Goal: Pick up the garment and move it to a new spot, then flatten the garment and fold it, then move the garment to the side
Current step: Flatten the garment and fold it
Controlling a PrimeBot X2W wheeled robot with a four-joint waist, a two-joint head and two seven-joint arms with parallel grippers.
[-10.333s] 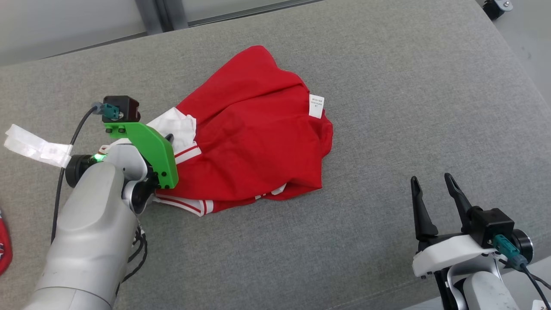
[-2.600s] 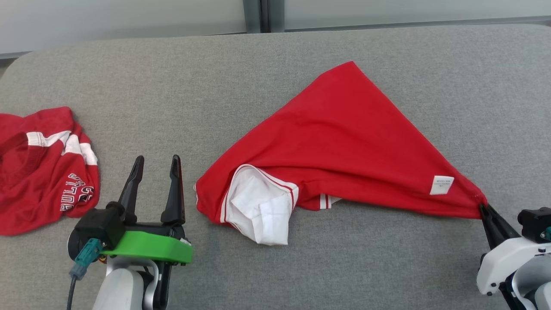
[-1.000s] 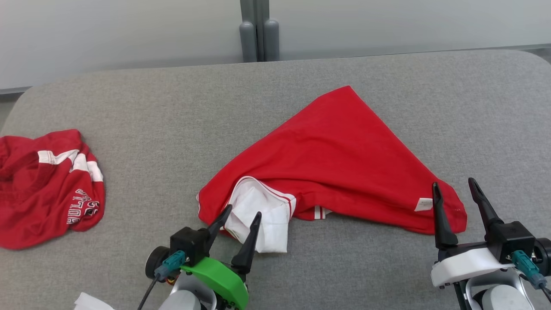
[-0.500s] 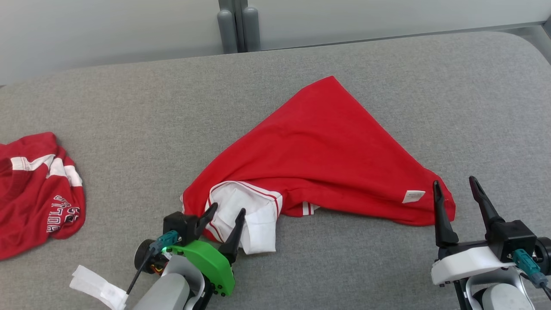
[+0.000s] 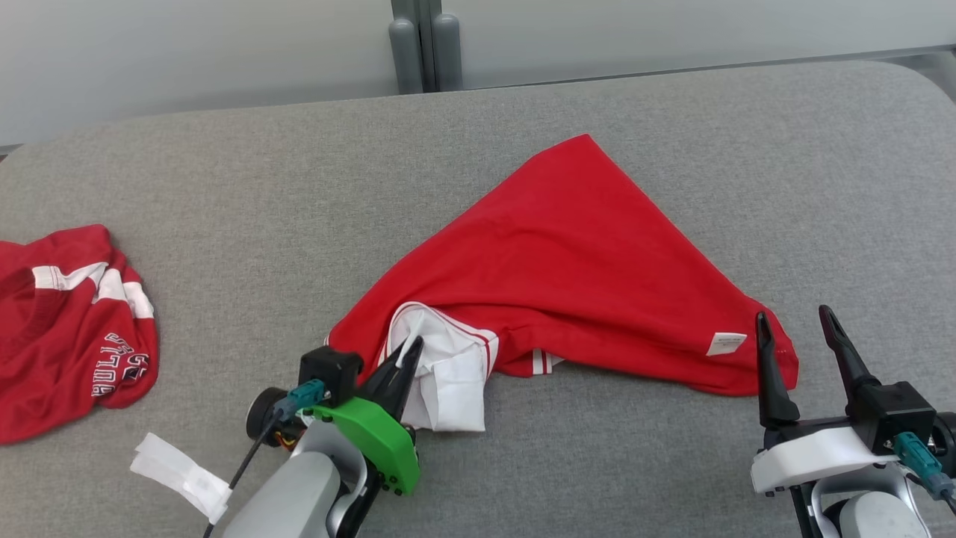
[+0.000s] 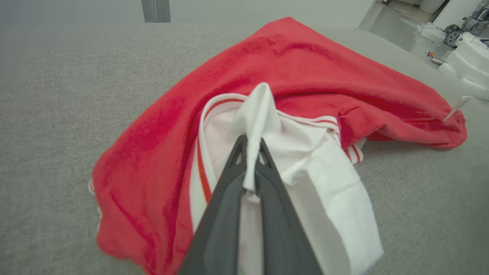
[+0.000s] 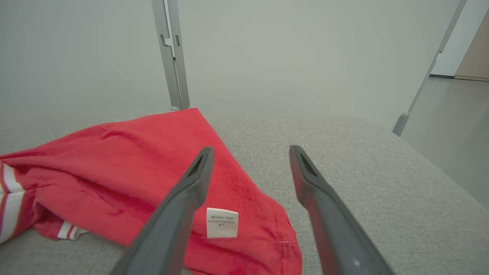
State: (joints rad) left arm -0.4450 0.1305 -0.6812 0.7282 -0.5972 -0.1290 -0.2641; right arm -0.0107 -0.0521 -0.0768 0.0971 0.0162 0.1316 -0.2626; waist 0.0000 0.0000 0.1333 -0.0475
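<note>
pinching a white fold (image 5: 448, 373) of the garment (image 5: 582, 254), rumpled at centre, with the left gripper (image 5: 409, 347); holding the right gripper (image 5: 793, 314) spread, empty, by its near right corner. seemingly relocated; yet to flatten, fold, shift aside.

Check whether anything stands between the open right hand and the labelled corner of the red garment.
Nothing visible does. The right hand stands open right by the corner of the red fabric garment that bears the small white label; that corner lies uncovered on the grey upholstered surface.
</note>
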